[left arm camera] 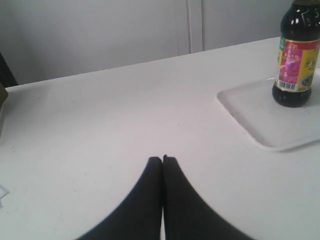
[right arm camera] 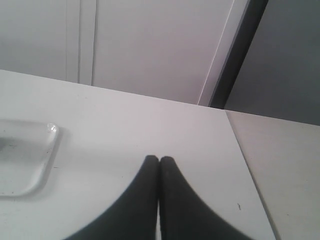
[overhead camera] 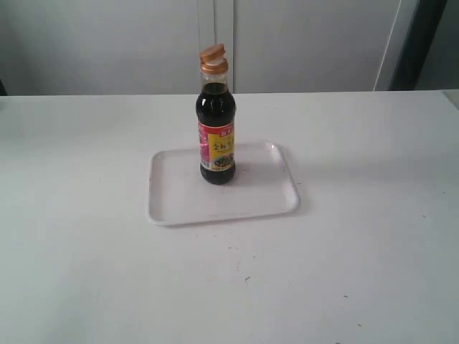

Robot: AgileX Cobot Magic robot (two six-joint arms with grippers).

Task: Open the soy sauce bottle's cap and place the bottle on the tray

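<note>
Exterior view, soy sauce bottle [overhead camera: 216,136]: stands upright on the tray [overhead camera: 179,204], toward the tray's far edge, near the middle of the desk [overhead camera: 86,272].
Exterior view, cap [overhead camera: 213,59]: orange-brown lid flipped up and tilted above the neck.
Exterior view, arms: neither gripper shows here.
Left wrist view, left gripper [left arm camera: 162,159]: dark fingers pressed together, nothing between them, over bare desk.
Left wrist view, bottle and tray: the bottle [left arm camera: 297,62] stands on the tray [left arm camera: 260,125], well apart from the fingertips.
Right wrist view, right gripper [right arm camera: 159,159]: fingers closed tip to tip, holding nothing, near the desk's right edge.
Right wrist view, tray [right arm camera: 30,170]: two rounded corners visible, well apart from the gripper.
</note>
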